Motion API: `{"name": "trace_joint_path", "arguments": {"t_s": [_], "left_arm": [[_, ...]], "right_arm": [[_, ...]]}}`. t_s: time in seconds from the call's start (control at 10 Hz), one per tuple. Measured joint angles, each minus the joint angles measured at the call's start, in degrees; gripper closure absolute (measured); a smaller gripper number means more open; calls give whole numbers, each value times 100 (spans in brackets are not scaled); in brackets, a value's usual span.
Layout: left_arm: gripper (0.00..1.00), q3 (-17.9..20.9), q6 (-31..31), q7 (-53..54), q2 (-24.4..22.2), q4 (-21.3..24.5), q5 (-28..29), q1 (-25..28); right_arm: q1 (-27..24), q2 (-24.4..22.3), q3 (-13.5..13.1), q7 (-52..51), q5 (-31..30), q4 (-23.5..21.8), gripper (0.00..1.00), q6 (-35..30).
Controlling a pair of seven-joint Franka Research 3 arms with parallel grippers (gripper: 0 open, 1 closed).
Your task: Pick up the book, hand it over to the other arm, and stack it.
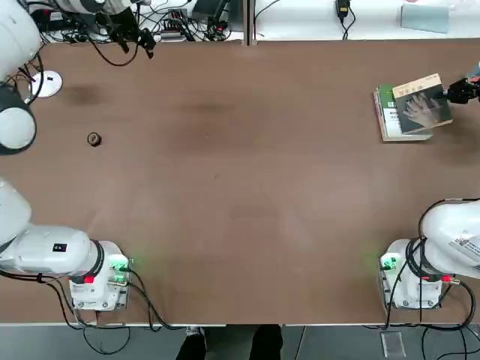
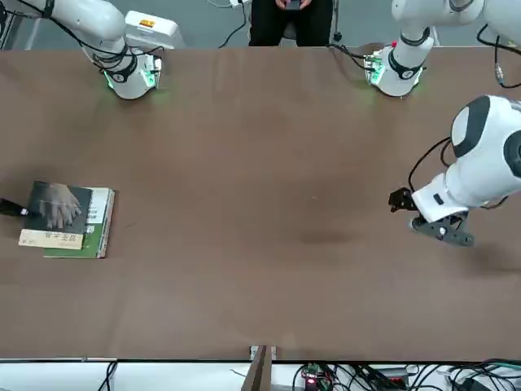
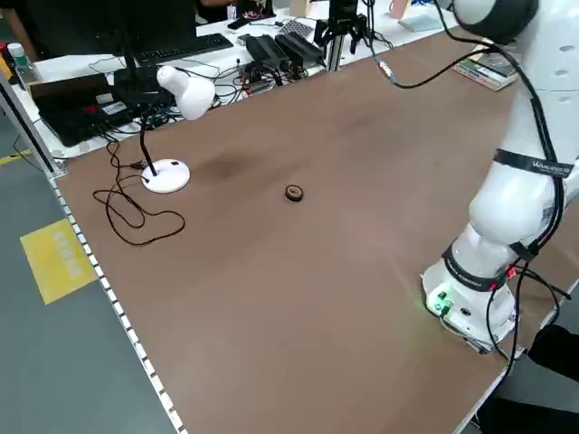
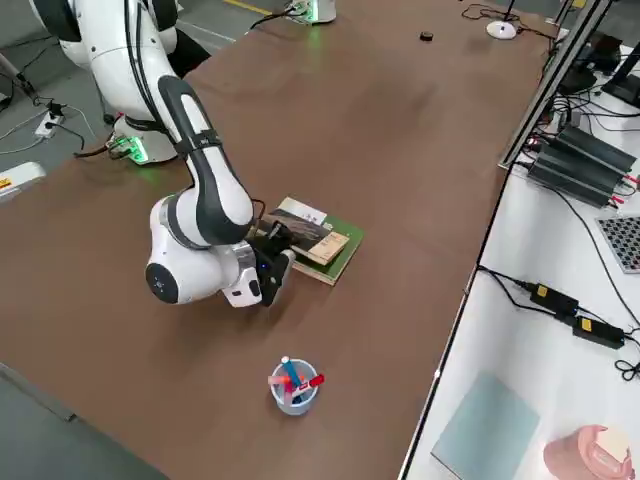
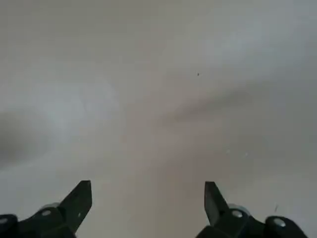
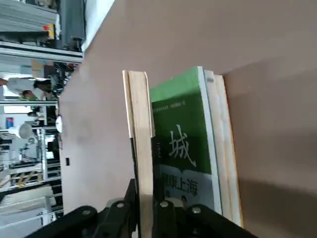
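Right tool (image 1: 450, 93) clamps the book (image 1: 422, 103) at top view's right edge.
Book overlaps green-and-white book (image 1: 390, 114); open left tool (image 2: 440, 228) well apart, far left.

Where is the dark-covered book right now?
In the top view, the book is at the table's far right, over the green-and-white book, its edge pinched in the shut right gripper.

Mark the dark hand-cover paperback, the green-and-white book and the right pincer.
dark grey-brown thin paperback (image 1: 424, 105), top view, on the pale hand image.
green-and-white book (image 2: 96, 232), front view, on its uncovered green cover strip.
right pincer (image 1: 456, 91), top view, shut on the paperback's edge.
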State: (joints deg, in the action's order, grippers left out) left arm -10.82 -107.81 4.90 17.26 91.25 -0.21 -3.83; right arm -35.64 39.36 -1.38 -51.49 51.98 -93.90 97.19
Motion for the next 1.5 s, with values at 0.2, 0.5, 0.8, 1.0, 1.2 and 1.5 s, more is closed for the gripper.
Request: {"name": "trace_joint_path", "arguments": {"t_s": [0.2,0.5,0.8,1.0,1.2,1.5], "left_arm": [[0,7,-38,-22,-452,493,-9,5],[0,18,-39,-58,-1210,1225,-10,42],[0,38,27,-58,-1947,1831,-12,166],[0,74,240,-58,-2296,2024,-14,194],[0,102,676,-58,-2499,1960,-14,194],[0,165,1115,-49,-2583,1519,-14,194]], "right_arm": [[14,18,17,-163,117,-132,85,148],[53,19,33,-234,173,-212,85,283],[134,18,47,-242,176,-217,85,463],[204,19,51,-243,180,-225,85,515],[250,20,51,-244,183,-245,85,545],[247,20,48,-275,188,-262,85,553]]}}
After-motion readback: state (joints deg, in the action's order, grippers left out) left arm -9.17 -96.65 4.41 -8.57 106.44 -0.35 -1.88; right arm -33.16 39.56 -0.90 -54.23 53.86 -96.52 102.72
